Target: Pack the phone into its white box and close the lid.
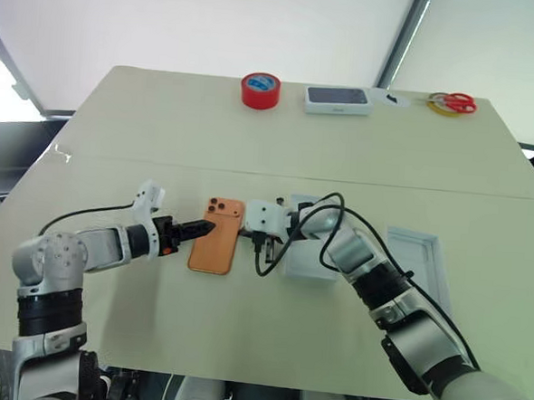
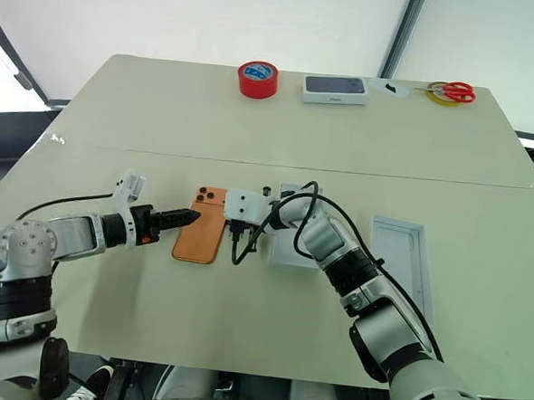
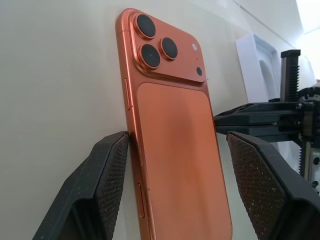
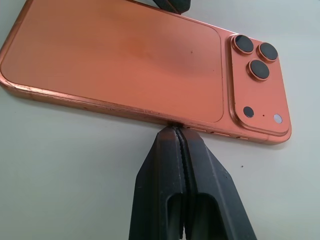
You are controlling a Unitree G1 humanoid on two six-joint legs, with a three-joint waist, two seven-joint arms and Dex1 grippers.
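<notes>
No text, brand or number is showing legibly on anything here. The white box with dark grey top [image 2: 336,89] at the far edge of the table [image 2: 253,136] is bearing a small dark mark on its front wall, too small to read.

One orange phone [image 1: 217,236], three dark lenses on its back. One red tape roll [image 1: 260,90]. One white box with dark grey top [image 1: 337,99]. One pair of red-handled scissors [image 1: 452,103]. One white box [image 1: 305,257] beside the phone. One white lid [image 1: 419,257] lying apart. Two grippers: left gripper [image 1: 204,227], right gripper [image 4: 177,134]. One table [image 1: 162,130].
</notes>
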